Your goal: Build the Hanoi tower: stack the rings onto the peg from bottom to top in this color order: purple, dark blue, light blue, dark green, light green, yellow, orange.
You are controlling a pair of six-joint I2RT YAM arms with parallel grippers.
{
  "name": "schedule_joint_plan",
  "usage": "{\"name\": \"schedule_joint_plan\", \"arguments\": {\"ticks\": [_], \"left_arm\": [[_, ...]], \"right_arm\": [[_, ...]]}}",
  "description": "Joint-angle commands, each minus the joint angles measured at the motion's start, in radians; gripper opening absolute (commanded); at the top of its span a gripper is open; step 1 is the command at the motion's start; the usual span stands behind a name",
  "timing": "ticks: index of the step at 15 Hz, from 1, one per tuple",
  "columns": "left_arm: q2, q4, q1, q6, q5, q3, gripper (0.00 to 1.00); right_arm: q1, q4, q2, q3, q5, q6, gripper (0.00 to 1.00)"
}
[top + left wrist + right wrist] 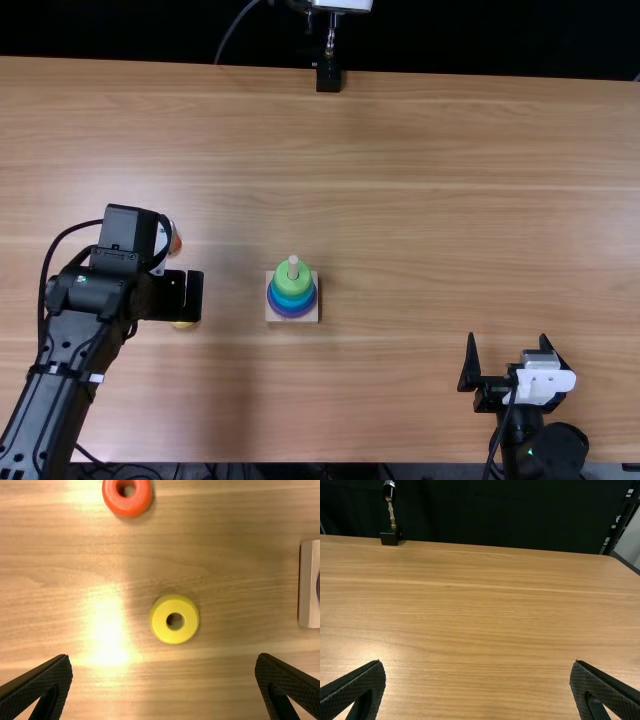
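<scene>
In the top view, your left gripper was at the left of the frame, its fingers released and spread wide above the table. The yellow ring lay flat on the wood below it, and the orange ring lay near the yellow one. Your right gripper was at the lower right, its fingers also released, well apart. Left of centre, you had the peg upright on its square base, with purple lowest, blue rings above and green on top.
</scene>
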Motion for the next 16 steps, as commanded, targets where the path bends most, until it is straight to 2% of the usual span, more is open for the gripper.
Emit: {"name": "schedule_joint_plan", "arguments": {"ticks": [1, 4, 12, 16], "left_arm": [[0.058, 0.001, -0.001, 0.078, 0.006, -0.007, 1.00], [0.150, 0.005, -0.009, 0.093, 0.004, -0.006, 1.00], [0.314, 0.018, -0.035, 0.094, 0.002, 0.008, 1.00], [0.351, 0.019, -0.036, 0.094, 0.012, 0.008, 1.00]], "right_arm": [[-0.007, -0.072, -0.013, -0.068, 0.003, 0.002, 1.00], [-0.007, -0.072, -0.013, -0.068, 0.003, 0.002, 1.00], [-0.007, -0.072, -0.013, -0.068, 0.003, 0.002, 1.00], [-0.007, -0.072, -0.013, -0.068, 0.001, 0.002, 1.00]]}}
